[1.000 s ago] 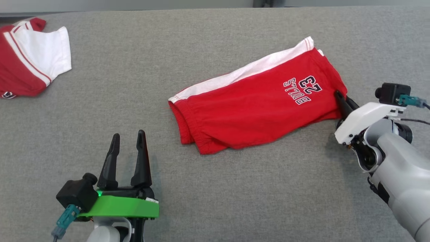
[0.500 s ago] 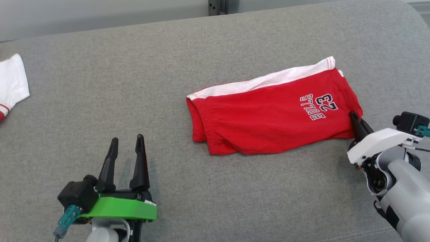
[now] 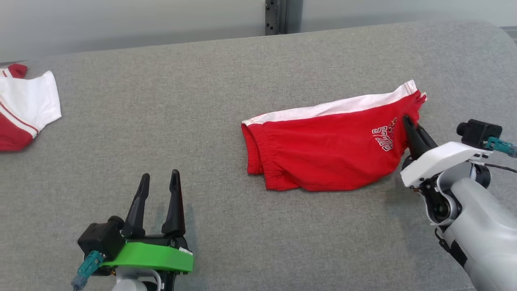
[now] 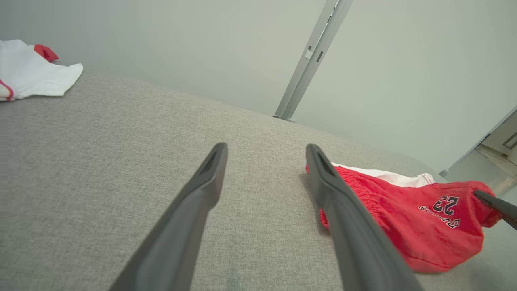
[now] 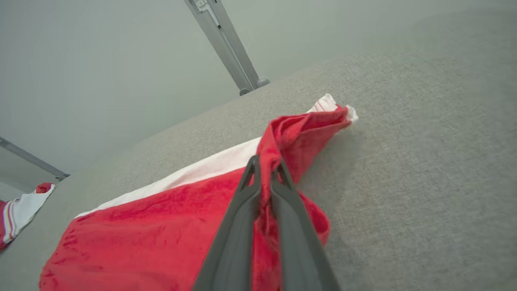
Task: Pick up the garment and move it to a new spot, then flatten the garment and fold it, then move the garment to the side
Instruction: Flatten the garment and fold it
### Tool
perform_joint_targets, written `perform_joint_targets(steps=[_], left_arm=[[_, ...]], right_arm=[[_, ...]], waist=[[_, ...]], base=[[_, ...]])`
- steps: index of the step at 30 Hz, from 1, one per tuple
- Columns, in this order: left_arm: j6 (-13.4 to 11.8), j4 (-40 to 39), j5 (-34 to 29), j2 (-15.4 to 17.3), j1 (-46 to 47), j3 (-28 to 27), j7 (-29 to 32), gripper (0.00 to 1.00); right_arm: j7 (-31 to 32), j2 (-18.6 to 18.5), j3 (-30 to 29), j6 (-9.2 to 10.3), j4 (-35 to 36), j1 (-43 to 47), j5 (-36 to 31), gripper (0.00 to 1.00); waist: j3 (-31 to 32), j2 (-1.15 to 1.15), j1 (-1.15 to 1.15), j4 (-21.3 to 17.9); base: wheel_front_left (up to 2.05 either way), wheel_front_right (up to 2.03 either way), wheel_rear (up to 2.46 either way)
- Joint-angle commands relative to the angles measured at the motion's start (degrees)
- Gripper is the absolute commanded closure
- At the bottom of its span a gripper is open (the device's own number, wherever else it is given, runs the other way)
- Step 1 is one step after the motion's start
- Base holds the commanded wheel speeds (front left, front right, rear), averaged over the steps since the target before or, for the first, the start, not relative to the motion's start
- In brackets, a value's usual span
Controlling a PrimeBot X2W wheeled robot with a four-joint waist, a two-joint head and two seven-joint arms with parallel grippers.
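The garment [image 3: 323, 149] is a pair of folded red shorts with a white side stripe and a "23" print, lying right of centre on the grey cushion [image 3: 202, 101]. My right gripper [image 3: 407, 123] is shut on the garment's right hem, which is pinched between the fingers [image 5: 242, 210] and lifted into a bunched ridge [image 5: 301, 129]. The rest of the garment [image 4: 408, 226] still rests on the surface. My left gripper [image 3: 160, 180] stands open at the lower left, well apart from the garment, with nothing between its fingers [image 4: 202, 190].
Another red and white garment [image 3: 24, 107] lies at the far left edge of the cushion. A metal post [image 3: 276, 17] stands behind the cushion's back edge against a pale wall. The cushion's rounded right corner [image 3: 490, 36] is close to my right arm.
The head camera has shifted. My right gripper has raised the garment's right hem, so the printed end now bunches upward and the print is partly folded away. The left gripper stays put.
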State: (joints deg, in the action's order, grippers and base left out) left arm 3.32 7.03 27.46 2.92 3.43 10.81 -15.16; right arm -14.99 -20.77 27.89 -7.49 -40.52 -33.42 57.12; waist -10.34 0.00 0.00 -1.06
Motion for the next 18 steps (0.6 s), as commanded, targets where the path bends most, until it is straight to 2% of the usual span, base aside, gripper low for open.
perform_joint_targets(steps=[1, 11, 18], left_arm=[[0.04, 0.01, -0.04, 0.1, -0.83, -0.07, 0.02, 0.0], [-0.4, -0.6, 1.91, 0.03, -1.48, 0.94, 0.02, 0.0], [-0.83, -1.25, 3.11, 0.02, -1.2, 1.29, 0.02, 0.0]], right_arm=[[-0.24, 0.71, 0.8, 0.0, 1.14, -0.83, -0.91, 1.0], [5.6, 6.05, 9.95, 0.0, 6.89, -1.51, -5.25, 1.0], [8.21, 7.37, 14.73, 0.0, 6.65, -0.57, -6.94, 1.0]], waist=[[1.42, 0.0, 0.0, 1.73], [2.66, 0.0, 0.0, 7.51], [2.05, 0.0, 0.0, 9.59]], base=[[0.0, 0.0, 0.0], [0.0, 0.0, 0.0], [0.0, 0.0, 0.0]])
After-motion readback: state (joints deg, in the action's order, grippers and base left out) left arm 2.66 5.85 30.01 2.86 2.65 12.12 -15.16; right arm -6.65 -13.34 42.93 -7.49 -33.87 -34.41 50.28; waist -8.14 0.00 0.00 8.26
